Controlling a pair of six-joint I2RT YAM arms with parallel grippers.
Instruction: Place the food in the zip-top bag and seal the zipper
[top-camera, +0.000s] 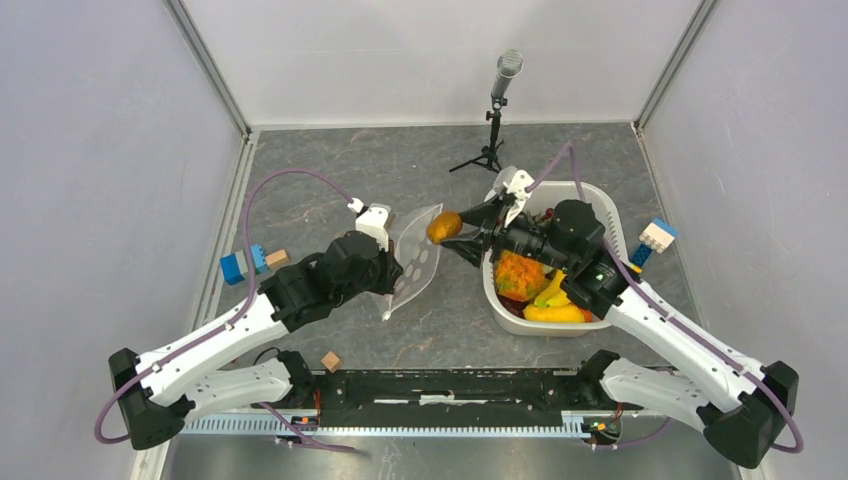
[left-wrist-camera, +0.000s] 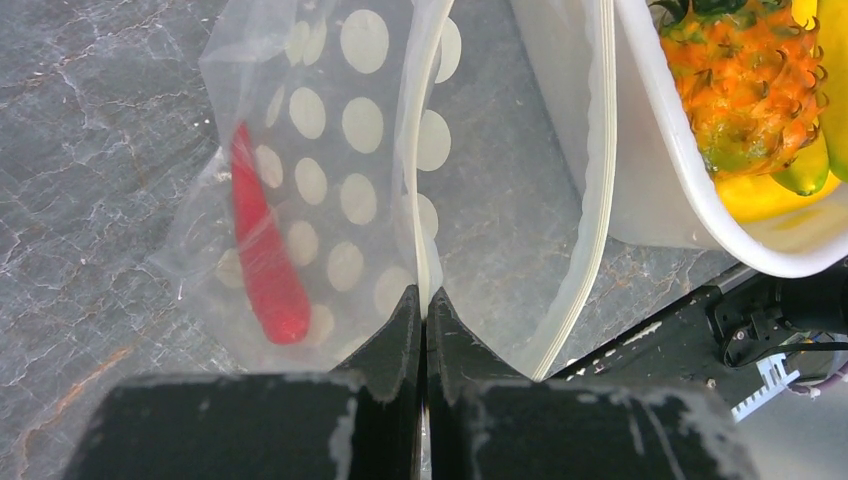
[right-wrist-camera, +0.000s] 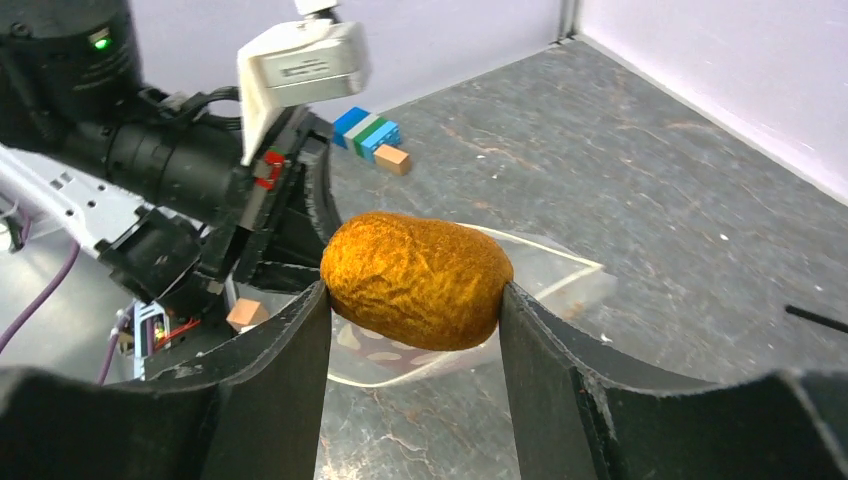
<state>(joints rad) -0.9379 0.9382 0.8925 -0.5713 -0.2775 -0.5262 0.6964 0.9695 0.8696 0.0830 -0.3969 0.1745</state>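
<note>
From above, the left tool (top-camera: 390, 283) holds the zip-top bag (top-camera: 416, 252) over the desk (top-camera: 330, 180), and the right tool (top-camera: 452, 234) carries an orange-brown food piece (top-camera: 441, 225) at its mouth. Left wrist: the tool is pinched together on the bag's edge, with a red piece (left-wrist-camera: 265, 250) inside. Right wrist: the tool is clamped on the food piece above the bag.

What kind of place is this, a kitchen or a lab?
Probably a robot test cell: plain panel walls enclose a grey table, a microphone stands on a tripod, and the basket holds toy food.
</note>
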